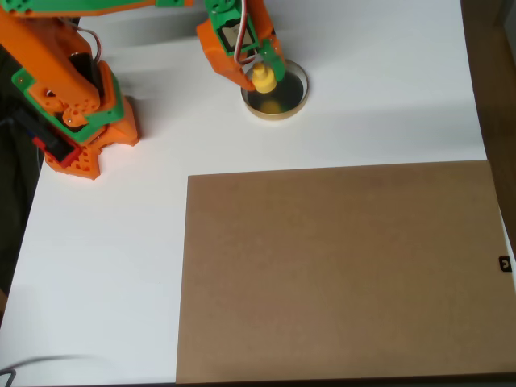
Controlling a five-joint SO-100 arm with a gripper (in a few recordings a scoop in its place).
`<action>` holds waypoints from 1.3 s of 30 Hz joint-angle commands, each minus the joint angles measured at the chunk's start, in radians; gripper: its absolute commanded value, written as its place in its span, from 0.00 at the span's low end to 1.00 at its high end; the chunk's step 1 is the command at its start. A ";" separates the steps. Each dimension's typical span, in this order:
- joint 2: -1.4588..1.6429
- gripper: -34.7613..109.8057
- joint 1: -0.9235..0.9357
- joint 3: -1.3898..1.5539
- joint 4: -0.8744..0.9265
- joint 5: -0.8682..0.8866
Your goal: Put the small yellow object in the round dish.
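In the overhead view the orange and green gripper [260,74] reaches in from the far edge of the white surface [105,266] and is clenched on the yellow piece [264,79], which sits between an orange finger on its left and a green one on its right. The piece is held over the dish [297,98], above the left part of its dark inside; a faint yellow reflection shows on the dish floor just below it. Whether the piece touches the dish bottom cannot be told from above. The dish stands near the far edge of the surface, about midway across. The arm's base [81,121] is at the far left corner. A large brown board [347,274] covers the near right part of the surface, well apart from the dish.
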 commanded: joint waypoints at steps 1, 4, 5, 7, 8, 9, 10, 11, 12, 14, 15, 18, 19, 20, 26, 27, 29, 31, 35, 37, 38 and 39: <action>0.075 0.30 -0.023 0.000 0.005 -0.006; 0.075 0.33 -0.032 -0.006 0.009 -0.008; 0.075 0.33 -0.034 -0.009 0.012 -0.009; 0.075 0.35 -0.034 -0.015 0.020 -0.015; 0.075 0.35 -0.032 -0.020 0.023 -0.018; 0.075 0.36 -0.028 -0.025 0.026 -0.021; 0.075 0.37 -0.021 -0.028 0.031 -0.025; 0.078 0.37 -0.015 -0.032 0.035 -0.031; 0.083 0.37 -0.008 -0.037 0.041 -0.037; 0.098 0.37 0.017 -0.051 0.057 -0.058; 0.107 0.38 0.031 -0.058 0.069 -0.071; 0.135 0.38 0.072 -0.092 0.110 -0.123; 0.146 0.38 0.086 -0.101 0.126 -0.140; 0.160 0.38 0.101 -0.109 0.141 -0.158; 0.273 0.38 0.238 -0.109 0.216 -0.279; 0.299 0.38 0.278 -0.107 0.232 -0.302; 0.357 0.38 0.367 -0.107 0.262 -0.357; 0.410 0.38 0.451 -0.107 0.296 -0.420; 0.497 0.39 0.601 -0.092 0.356 -0.531; 0.540 0.39 0.673 -0.067 0.367 -0.577; 0.557 0.39 0.707 -0.052 0.370 -0.597; 0.572 0.39 0.741 -0.037 0.368 -0.614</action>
